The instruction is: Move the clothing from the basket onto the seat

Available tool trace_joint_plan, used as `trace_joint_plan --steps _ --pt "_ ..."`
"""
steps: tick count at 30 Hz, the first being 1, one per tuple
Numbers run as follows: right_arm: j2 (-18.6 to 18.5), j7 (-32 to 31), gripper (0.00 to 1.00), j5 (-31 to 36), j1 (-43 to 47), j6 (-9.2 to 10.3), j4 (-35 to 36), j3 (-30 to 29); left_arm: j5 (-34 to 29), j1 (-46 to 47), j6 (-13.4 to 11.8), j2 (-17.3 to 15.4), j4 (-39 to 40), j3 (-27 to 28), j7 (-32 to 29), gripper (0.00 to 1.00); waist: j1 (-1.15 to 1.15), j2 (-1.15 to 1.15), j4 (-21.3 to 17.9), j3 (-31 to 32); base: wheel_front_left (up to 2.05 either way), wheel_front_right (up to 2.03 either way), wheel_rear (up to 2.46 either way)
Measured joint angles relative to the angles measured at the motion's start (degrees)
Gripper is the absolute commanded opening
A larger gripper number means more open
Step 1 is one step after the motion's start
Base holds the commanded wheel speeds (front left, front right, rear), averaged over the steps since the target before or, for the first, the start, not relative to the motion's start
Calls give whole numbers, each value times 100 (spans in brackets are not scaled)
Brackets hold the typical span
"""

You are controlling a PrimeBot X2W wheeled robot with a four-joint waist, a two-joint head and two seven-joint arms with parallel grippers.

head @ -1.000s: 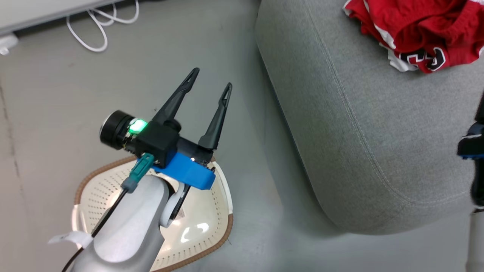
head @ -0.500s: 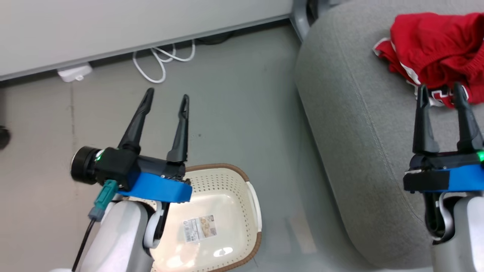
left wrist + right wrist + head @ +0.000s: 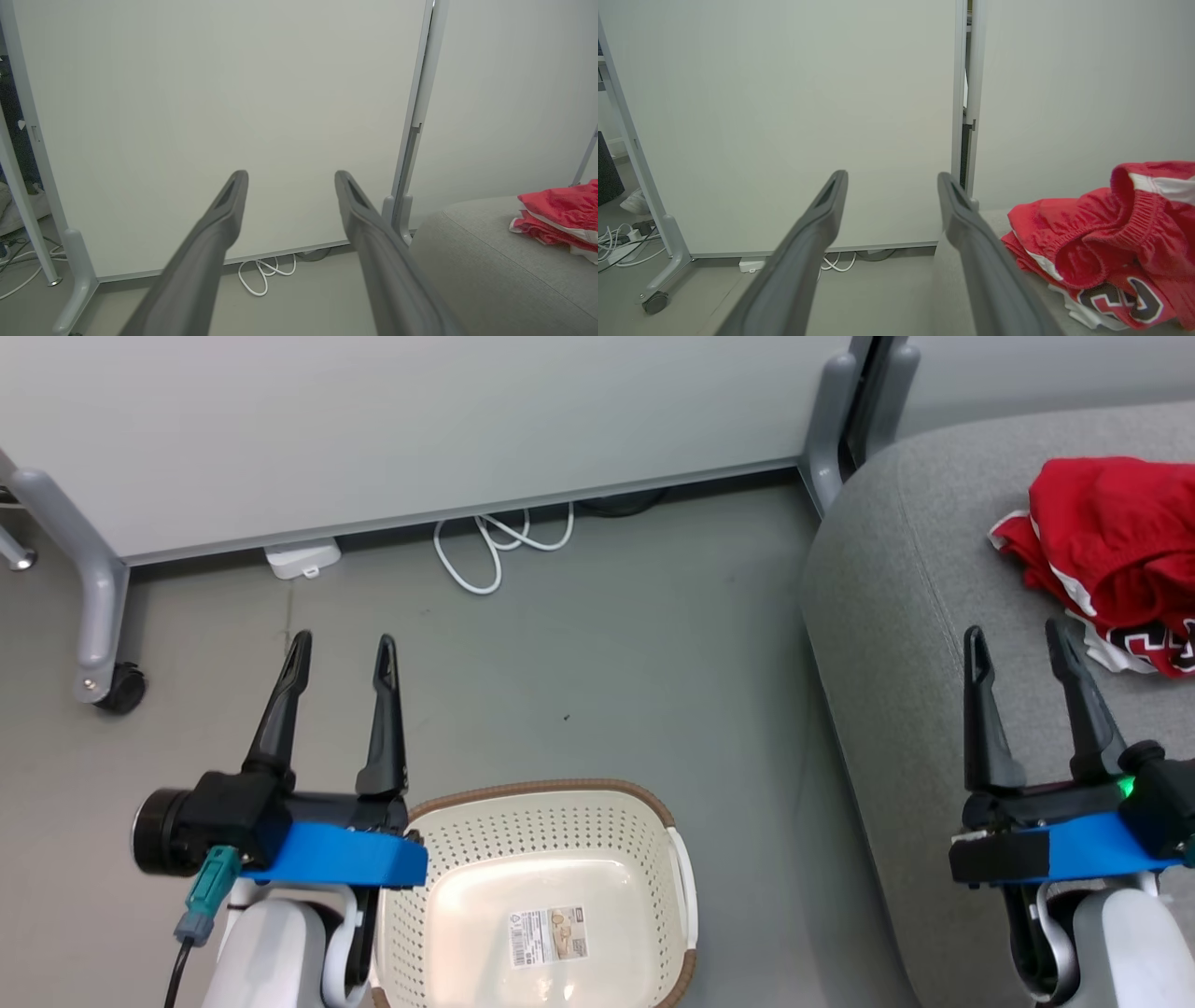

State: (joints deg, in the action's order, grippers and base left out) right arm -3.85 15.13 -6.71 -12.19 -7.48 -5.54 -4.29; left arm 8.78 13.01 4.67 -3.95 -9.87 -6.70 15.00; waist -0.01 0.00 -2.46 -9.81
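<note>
Clothing in a crumpled red heap on the seat, toward its far side, with white trim and part of the black-and-white lettering showing at the near edge of the pile. Basket upright on the floor just beside the seat, nothing inside but a barcode sticker on its bottom. Judged from that: transfer done, or as good as done, no garment left to fetch. Probably the reason for both arms held up and level, clear of basket and heap alike, pointing toward the pale partition rather than down at any target. Left gripper above the floor by the basket's far left rim, 2 dark fingers spread fully, nothing between them, touching nothing; same in the left wrist view, wall and a white cable visible through the gap. Right gripper over the near part of the seat, just short of the heap, 2 fingers likewise parted and empty, no cloth caught on either tip; borne out in the right wrist view, garments off to the right of the fingers and apart from them. Reads as a parked pose: both hands free, nothing placed to drag the pile back off the cushion.
</note>
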Motion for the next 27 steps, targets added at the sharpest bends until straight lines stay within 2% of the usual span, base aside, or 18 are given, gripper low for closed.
trace_joint_plan --steps 11,27 --pt "76 0 100 53 438 0 -75 19 -80 -405 90 80 -73 375 0 100 1 0 241 299 0 0 0" --pt "89 0 100 -144 712 0 -224 13 -71 -623 152 103 -222 342 0 100 1 0 384 531 0 0 0"
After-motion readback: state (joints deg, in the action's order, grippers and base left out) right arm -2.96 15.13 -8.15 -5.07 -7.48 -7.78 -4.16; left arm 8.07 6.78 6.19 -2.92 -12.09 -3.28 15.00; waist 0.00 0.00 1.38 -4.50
